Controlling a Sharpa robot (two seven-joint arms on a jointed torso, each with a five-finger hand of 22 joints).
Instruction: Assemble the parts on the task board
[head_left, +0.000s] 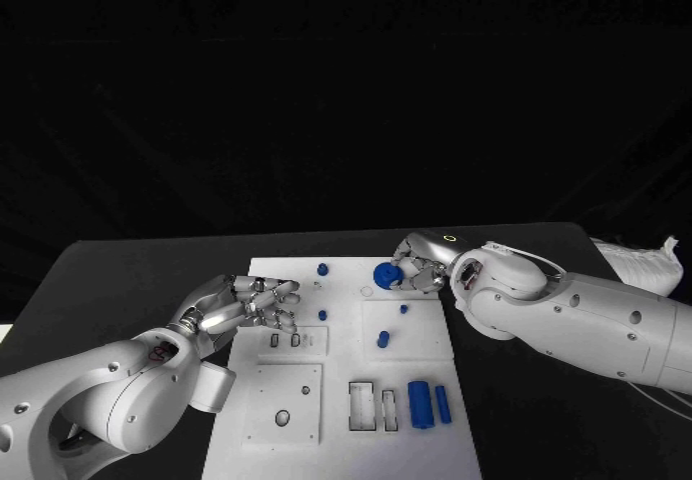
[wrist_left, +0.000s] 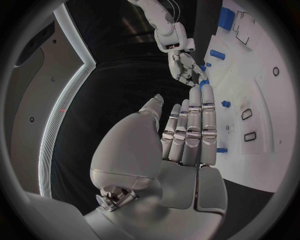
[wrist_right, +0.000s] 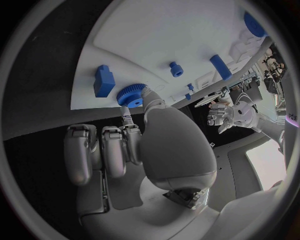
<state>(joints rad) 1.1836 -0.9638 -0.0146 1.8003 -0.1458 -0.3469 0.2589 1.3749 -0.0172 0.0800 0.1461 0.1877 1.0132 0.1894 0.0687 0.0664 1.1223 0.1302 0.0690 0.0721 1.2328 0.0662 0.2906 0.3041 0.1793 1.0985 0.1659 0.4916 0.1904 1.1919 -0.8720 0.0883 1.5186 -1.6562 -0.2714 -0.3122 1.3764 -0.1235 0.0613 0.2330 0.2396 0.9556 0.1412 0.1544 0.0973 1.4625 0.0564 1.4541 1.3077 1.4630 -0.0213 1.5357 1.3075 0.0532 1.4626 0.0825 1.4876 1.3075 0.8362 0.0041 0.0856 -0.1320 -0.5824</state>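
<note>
The white task board (head_left: 343, 410) lies mid-table. My right hand (head_left: 418, 264) is at its far right corner and pinches a blue gear (head_left: 387, 274) between thumb and a finger, low over the board. The right wrist view shows the gear (wrist_right: 130, 95) at those fingertips, beside a blue block (wrist_right: 104, 81). My left hand (head_left: 257, 305) hovers over the board's left edge, fingers straight and apart, holding nothing; its own view shows that left hand (wrist_left: 187, 135). Small blue pegs (head_left: 323, 268) (head_left: 384, 339) stand on the board.
Two blue cylinders (head_left: 420, 403) (head_left: 443, 403) lie near the board's front right, beside rectangular slots (head_left: 364, 405). Further slots (head_left: 284, 341) and a round hole (head_left: 283, 417) sit on the left half. Black table (head_left: 130, 290) surrounds the board.
</note>
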